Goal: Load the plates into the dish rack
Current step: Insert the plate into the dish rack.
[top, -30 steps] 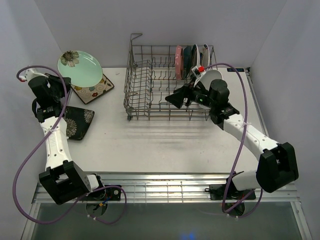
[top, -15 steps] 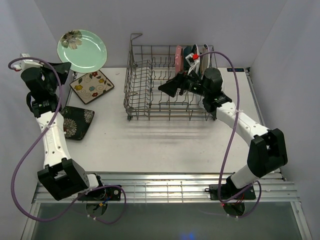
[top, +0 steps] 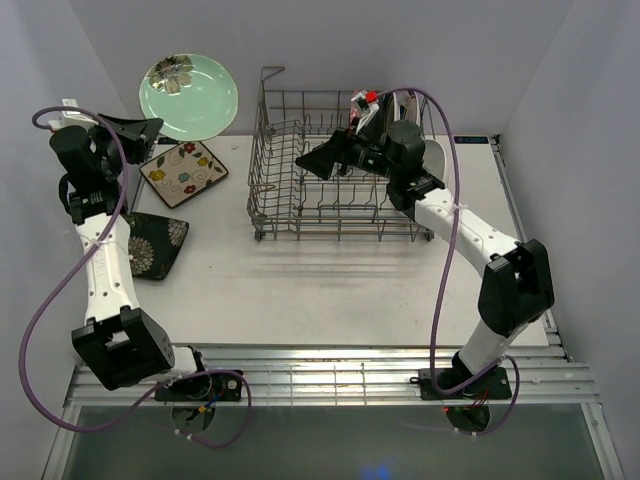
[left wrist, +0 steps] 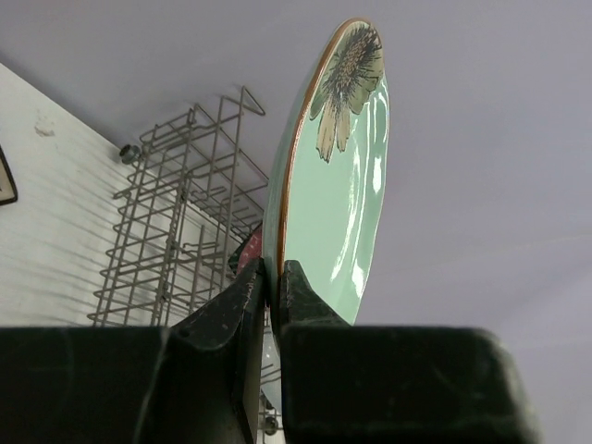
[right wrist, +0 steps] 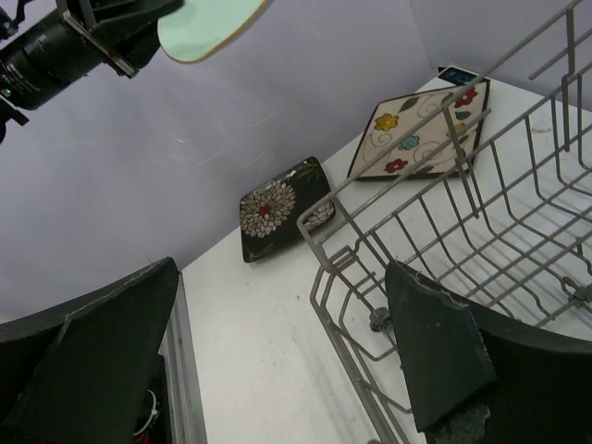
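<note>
My left gripper [top: 140,128] is shut on the lower rim of a mint round plate [top: 190,97] with a flower print, held high at the back left. In the left wrist view the plate [left wrist: 338,185] stands on edge, its rim pinched in my gripper [left wrist: 275,277]. My right gripper [top: 318,160] hangs open and holds nothing over the grey wire dish rack [top: 290,190]. In the right wrist view its jaws [right wrist: 282,268] stand wide apart above the rack's corner [right wrist: 333,231]. A white plate [top: 437,160] in the rack shows behind my right arm.
A cream floral square plate [top: 183,172] and a dark floral square plate [top: 155,245] lie on the table to the left of the rack. Both also show in the right wrist view, the cream plate [right wrist: 421,134] and the dark plate [right wrist: 277,208]. Purple cables loop off both arms.
My left arm has lifted the mint plate higher and to the right. My right gripper has moved left over the rack, away from the plates at its back right, still open.
</note>
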